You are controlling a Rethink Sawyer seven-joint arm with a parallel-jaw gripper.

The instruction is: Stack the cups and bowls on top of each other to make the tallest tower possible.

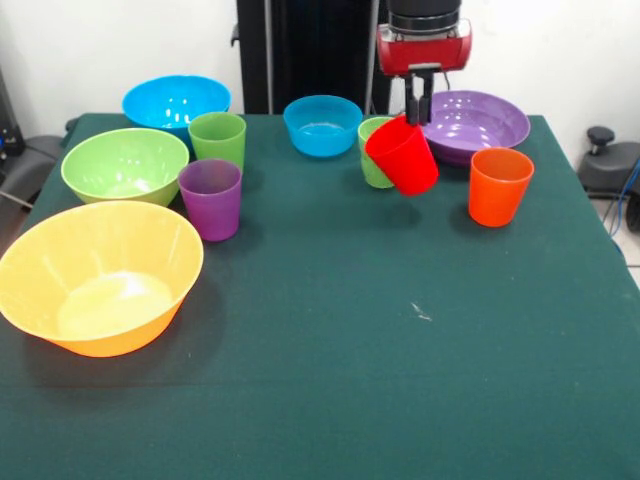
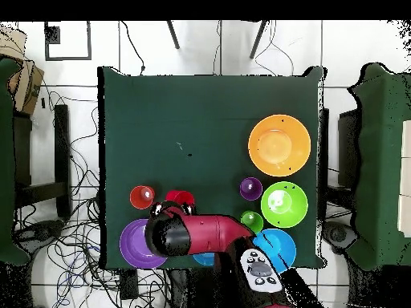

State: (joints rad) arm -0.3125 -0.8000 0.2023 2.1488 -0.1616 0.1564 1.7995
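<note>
End effector is clamped on the rim of the red cup, which I see tilted and lifted off the desk, in front of a light green cup and beside the purple bowl.

Robot lab: green-clothed table, loose cables on tiled floor, pedestal-mounted arm.

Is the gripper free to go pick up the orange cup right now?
No: the gripper already holds the red cup, tilted above the table. The orange cup itself stands clear, nothing crowding it.
</note>
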